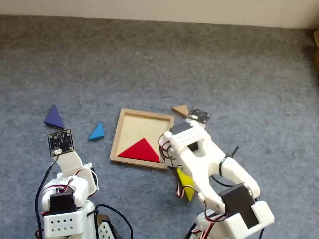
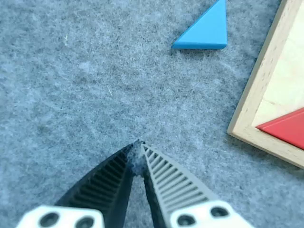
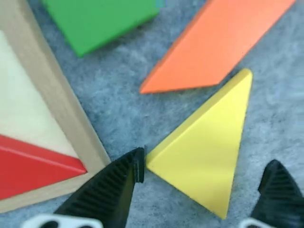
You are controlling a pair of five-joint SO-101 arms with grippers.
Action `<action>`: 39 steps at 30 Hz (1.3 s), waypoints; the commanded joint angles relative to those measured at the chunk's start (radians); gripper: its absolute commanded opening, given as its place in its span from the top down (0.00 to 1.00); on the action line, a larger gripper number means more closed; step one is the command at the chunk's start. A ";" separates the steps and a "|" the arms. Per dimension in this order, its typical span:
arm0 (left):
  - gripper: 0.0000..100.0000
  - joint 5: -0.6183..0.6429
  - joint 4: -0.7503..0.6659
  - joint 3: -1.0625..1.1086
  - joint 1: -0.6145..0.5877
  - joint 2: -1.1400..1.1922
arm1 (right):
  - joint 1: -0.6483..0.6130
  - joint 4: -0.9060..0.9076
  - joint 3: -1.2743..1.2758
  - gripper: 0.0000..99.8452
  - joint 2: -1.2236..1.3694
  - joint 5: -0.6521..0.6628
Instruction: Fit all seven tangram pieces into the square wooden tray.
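right end effector (image 3: 206, 170) spread wide, empty, straddling yellow triangle (image 3: 204, 142) on table (image 3: 114, 109) just beside tray (image 3: 59, 102) | piece looks light, stiff, smooth-faced; pinch across flat edges | left end effector (image 2: 141, 154) pinched closed, empty

The setting appeared to be a robotics lab bench. A grey felt mat (image 1: 149, 59) covered the surface all around the square wooden tray (image 1: 116, 135). On the near side of the tray stood the left arm (image 1: 64, 201) and the right arm (image 1: 212, 167), white-bodied with exposed servo wiring (image 1: 166, 149). Beyond the tray's far side ran a plain pale wall (image 1: 149, 9).
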 commanded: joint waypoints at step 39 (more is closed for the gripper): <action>0.99 0.008 0.005 0.019 -0.016 -0.042 | 0.018 0.018 -0.065 0.72 -0.036 0.130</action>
